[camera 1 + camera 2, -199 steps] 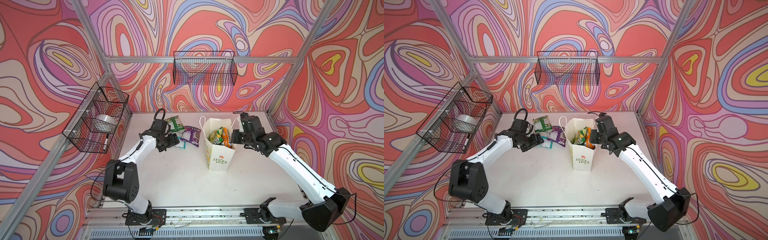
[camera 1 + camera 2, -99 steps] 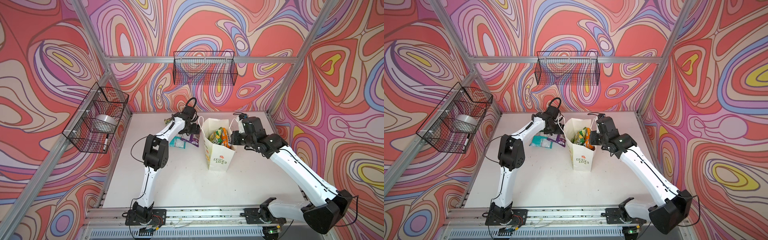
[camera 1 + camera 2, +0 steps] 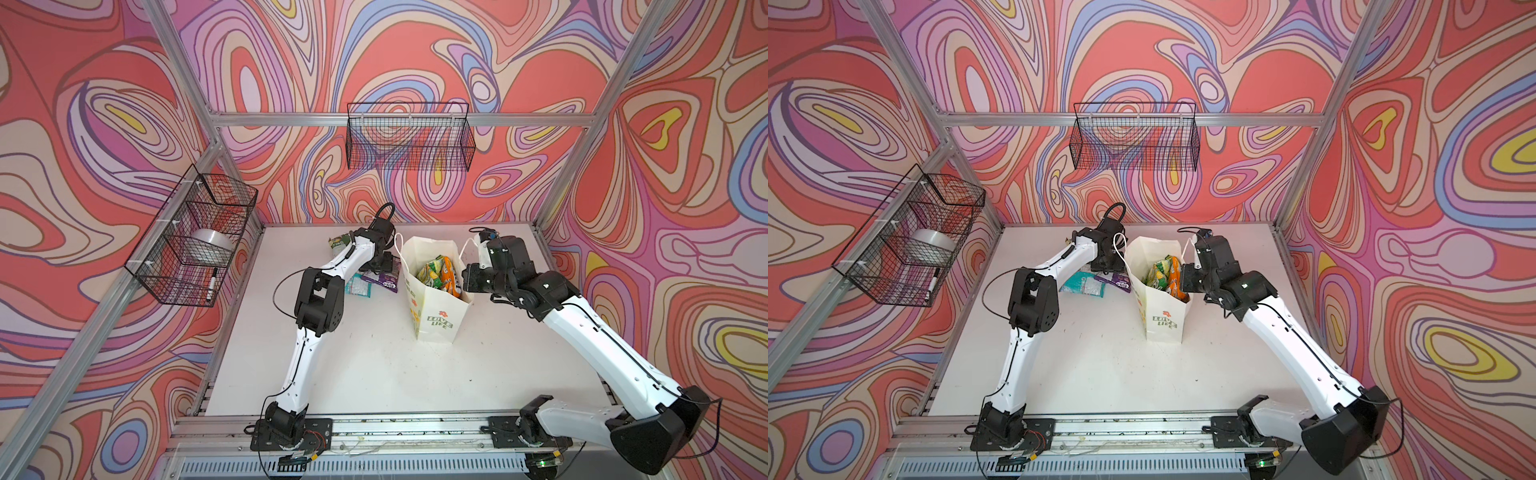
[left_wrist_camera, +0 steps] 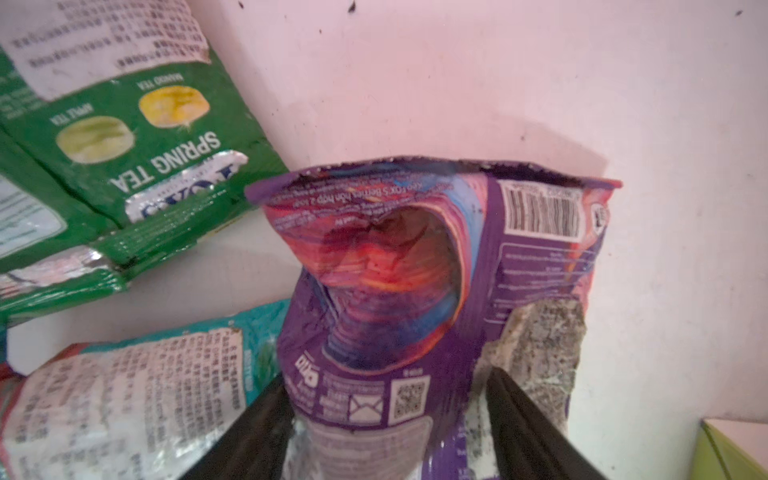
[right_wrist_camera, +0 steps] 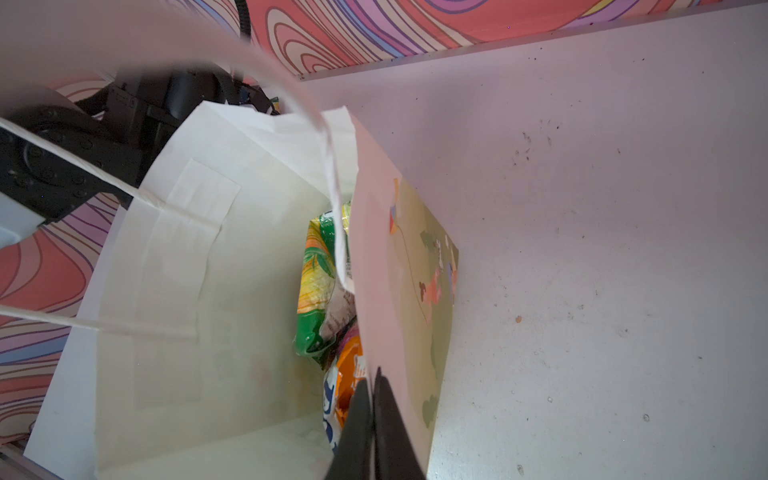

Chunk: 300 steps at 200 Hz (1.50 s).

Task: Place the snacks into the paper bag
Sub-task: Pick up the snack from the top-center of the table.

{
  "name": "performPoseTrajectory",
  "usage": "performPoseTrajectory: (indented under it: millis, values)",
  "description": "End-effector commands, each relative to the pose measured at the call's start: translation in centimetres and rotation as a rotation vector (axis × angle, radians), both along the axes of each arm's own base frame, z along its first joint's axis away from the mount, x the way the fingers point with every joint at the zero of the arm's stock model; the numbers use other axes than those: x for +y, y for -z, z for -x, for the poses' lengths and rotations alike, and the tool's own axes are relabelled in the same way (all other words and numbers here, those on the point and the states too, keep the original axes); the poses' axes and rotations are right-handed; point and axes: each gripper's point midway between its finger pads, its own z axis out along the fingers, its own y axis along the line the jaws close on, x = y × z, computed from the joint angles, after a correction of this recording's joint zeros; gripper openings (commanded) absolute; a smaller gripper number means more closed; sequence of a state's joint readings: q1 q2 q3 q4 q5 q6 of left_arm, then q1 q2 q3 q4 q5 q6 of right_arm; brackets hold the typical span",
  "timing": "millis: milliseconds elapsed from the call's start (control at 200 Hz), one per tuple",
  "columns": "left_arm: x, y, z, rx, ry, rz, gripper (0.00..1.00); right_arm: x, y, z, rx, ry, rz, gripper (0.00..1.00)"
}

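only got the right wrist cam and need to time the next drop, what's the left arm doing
observer: the left gripper is closing on a purple pouch from both sides; the pouch lies on the table, next to the bag.
operator: any other snacks outside the bag
observer: two more on the table near it: a green pouch and a teal pouch.
operator: bag standing ok
observer: yes, in both top views the paper bag stands upright with its mouth open.
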State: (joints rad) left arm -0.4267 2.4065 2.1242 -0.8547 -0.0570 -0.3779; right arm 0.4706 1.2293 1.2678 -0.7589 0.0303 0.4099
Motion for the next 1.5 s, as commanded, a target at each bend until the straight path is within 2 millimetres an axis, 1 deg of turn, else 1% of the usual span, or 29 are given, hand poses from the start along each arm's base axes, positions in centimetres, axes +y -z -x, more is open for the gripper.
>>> performPoseTrajectory:
  millis: [0,125,205,265,356,446,546,601,661,776,927,972,1142,1152,1307,1402,1497]
  values:
    - [0.6,3.0,1.2,0.069,-0.022,-0.03,0.53,0.0,0.4,1.0,0.02,-0.018,-0.008,0.0]
    - [0.7,2.7,1.1,0.059,-0.038,-0.034,0.34,-0.1,0.3,1.2,0.018,-0.016,-0.011,0.0]
    - [0.6,1.8,1.0,0.041,-0.047,-0.016,0.23,-0.1,0.2,1.2,0.016,-0.017,-0.011,0.0]
    - [0.1,0.8,0.9,0.028,-0.047,0.02,0.13,-0.1,0.3,1.3,0.018,-0.016,-0.011,0.0]
    - [-0.9,-1.4,0.9,0.006,-0.048,0.092,0.06,-0.1,0.2,1.3,0.016,-0.016,-0.011,0.0]
    - [-1.3,-4.3,0.9,-0.035,-0.066,0.141,0.02,-0.2,0.3,1.4,0.017,-0.015,-0.011,0.0]
    - [-1.2,-7.8,1.0,-0.091,-0.086,0.182,0.01,-0.2,0.3,1.5,0.016,-0.017,-0.006,0.0]
    - [-0.8,-9.8,1.1,-0.125,-0.102,0.194,0.01,-0.3,0.2,1.4,0.013,-0.015,-0.004,0.0]
    - [-0.3,-11.5,1.5,-0.152,-0.117,0.2,0.0,-0.3,0.0,1.5,0.01,-0.016,-0.004,0.0]
    - [0.5,-14.3,2.6,-0.206,-0.138,0.221,0.0,-0.5,-0.2,1.5,0.002,-0.014,0.001,0.0]
    - [1.9,-16.9,4.9,-0.255,-0.159,0.248,0.0,-0.5,-0.4,1.5,-0.005,-0.016,0.003,0.0]
    - [2.5,-17.4,5.7,-0.262,-0.168,0.249,0.0,-0.6,-0.4,1.6,-0.004,-0.017,0.005,0.0]
    - [4.6,-19.7,9.0,-0.306,-0.184,0.26,0.0,-0.8,-0.7,1.7,-0.014,-0.013,0.013,0.0]
    - [4.7,-20.1,9.2,-0.314,-0.185,0.265,0.0,-0.8,-0.7,1.7,-0.015,-0.013,0.015,0.0]
    - [6.8,-22.6,13.2,-0.359,-0.185,0.276,0.0,-0.9,-0.8,1.8,-0.025,-0.015,0.019,0.0]
    - [8.2,-24.4,15.9,-0.404,-0.192,0.292,0.0,-0.9,-0.9,1.7,-0.033,-0.019,0.02,0.0]
    - [9.2,-26.4,18.4,-0.442,-0.188,0.322,0.0,-0.9,-1.2,1.7,-0.04,-0.022,0.016,0.0]
